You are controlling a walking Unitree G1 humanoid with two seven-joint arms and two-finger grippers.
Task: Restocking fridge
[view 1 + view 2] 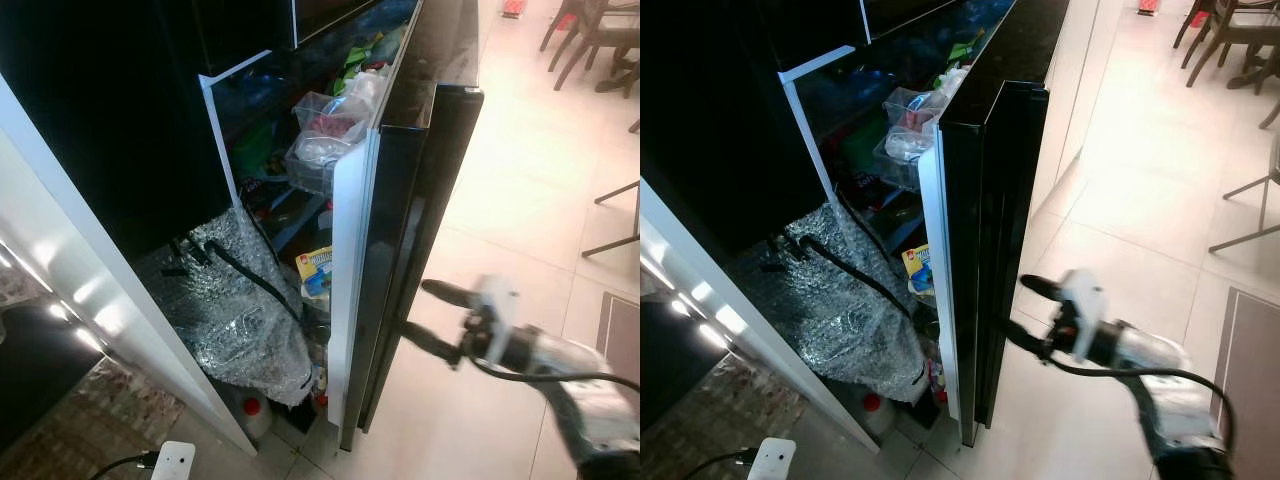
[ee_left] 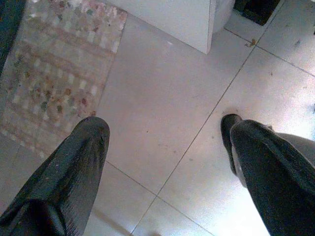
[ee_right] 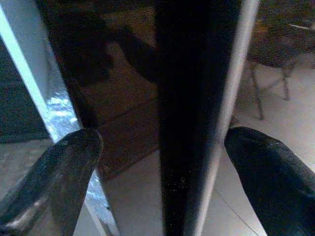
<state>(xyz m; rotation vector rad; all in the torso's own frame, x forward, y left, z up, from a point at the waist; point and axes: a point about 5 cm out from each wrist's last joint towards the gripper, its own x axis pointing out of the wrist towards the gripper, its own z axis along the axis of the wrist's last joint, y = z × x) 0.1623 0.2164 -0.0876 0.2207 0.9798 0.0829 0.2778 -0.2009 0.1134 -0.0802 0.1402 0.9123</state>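
Fridge door (image 1: 405, 250): it is standing partly open, black and glossy, seen nearly edge-on, with its white inner liner facing the shelves; it is sitting between the fridge cavity on the robot's left and the pale tiled floor (image 1: 520, 200) on its right.
Door's axis: its long axis is running upright from floor to top, and its free edge is pointing towards the camera and slightly to the robot's right.
Right gripper (image 1: 425, 315): its two black fingers are spread wide and holding nothing, one finger touching or nearly touching the door's outer face, the other standing off it; in the right wrist view the door's edge is lying between the two fingers.
Step in hand: judging from this, the robot is working the door, most likely swinging it; whether to open it wider or to close it I cannot tell.
Doing it well: the fingers should be straddling the edge squarely and pushing low and steady along the hinge arc, so that the glossy face is not slipping off the pads.
Door shelves: clear plastic tubs (image 1: 325, 135) and a yellow carton (image 1: 315, 268) are sitting inside.
Silver foil bag (image 1: 240, 310): it is slumping at the fridge's foot, black straps draped over it, close to the door's swing.
Left gripper (image 2: 162, 162): hanging idle over the floor tiles, fingers well apart and empty.
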